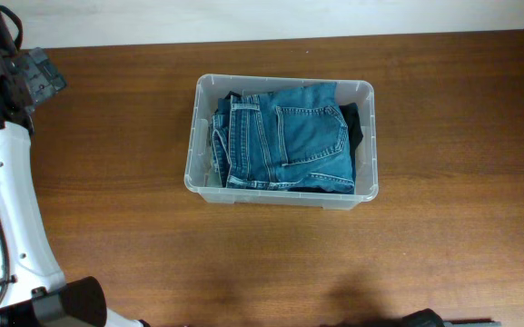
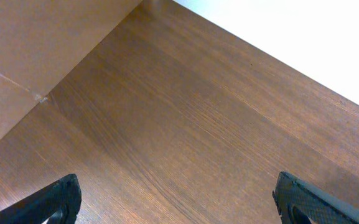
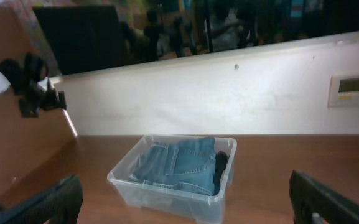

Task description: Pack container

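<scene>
The container is a clear plastic tub in the middle of the wooden table, and the right wrist view has it straight ahead. Folded blue jeans fill most of it, with a dark garment tucked along its right side. My left gripper is open over bare wood at the table's far left, nothing between its fingertips. My right gripper is open too and empty. It is held back from the tub and faces it, with its fingertips wide apart.
The left arm runs along the table's left side, its black wrist near the back left corner. A brown board stands beside that corner. A white wall runs behind the table's far edge.
</scene>
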`<action>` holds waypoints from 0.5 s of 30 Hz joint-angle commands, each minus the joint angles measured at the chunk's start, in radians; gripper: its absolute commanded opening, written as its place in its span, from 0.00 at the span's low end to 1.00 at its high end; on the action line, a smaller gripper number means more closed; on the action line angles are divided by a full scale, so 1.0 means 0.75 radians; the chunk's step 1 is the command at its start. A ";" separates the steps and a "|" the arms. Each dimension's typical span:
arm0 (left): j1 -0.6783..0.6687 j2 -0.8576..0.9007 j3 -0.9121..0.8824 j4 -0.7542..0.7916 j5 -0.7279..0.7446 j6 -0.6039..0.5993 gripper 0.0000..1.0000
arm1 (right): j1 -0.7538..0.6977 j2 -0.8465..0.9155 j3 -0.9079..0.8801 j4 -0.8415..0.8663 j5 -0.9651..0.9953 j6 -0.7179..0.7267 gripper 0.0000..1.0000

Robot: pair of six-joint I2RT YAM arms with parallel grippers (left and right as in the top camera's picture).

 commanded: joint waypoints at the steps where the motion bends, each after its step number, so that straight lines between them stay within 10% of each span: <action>1: 0.002 -0.016 0.003 -0.002 -0.006 -0.013 0.99 | -0.021 -0.090 -0.207 0.153 -0.035 0.015 0.99; 15: 0.002 -0.016 0.003 -0.002 -0.006 -0.013 0.99 | -0.066 -0.350 -1.193 1.121 -0.092 0.015 0.99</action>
